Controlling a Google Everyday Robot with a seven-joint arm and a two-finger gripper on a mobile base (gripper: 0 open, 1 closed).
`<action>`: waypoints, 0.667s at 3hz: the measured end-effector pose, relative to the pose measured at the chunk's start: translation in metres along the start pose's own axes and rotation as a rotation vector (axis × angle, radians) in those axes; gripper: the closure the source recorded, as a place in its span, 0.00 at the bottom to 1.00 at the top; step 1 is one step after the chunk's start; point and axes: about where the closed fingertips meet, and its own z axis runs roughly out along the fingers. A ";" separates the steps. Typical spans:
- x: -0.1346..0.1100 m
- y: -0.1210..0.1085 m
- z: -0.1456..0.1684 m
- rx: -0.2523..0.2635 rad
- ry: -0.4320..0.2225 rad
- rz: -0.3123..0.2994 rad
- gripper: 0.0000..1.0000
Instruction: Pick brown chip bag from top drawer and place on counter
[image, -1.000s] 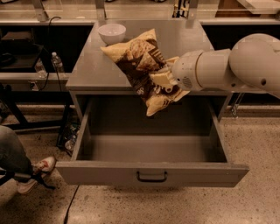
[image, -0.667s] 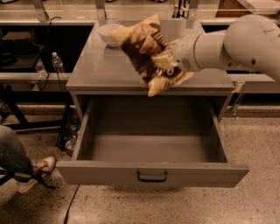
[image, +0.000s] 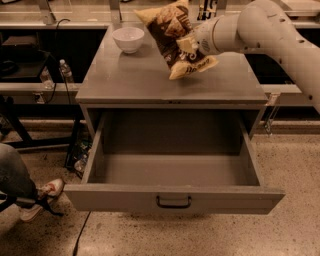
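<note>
The brown chip bag, dark brown with pale yellow ends, hangs tilted in the air above the counter, clear of its surface. My gripper is shut on the bag's right side, reaching in from the right on the white arm. The top drawer is pulled fully open below the counter and its inside is empty. Its black pull handle sits centred on the front panel.
A white bowl stands at the counter's back left. A person's leg and shoe are at the lower left on the floor. A water bottle stands on a shelf to the left. Shelving runs behind the cabinet.
The arm has carried the chip bag up and back from above the open drawer to above the counter.
</note>
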 end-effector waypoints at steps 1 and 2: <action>0.015 -0.028 0.028 0.039 0.022 0.058 0.74; 0.027 -0.042 0.043 0.057 0.037 0.094 0.52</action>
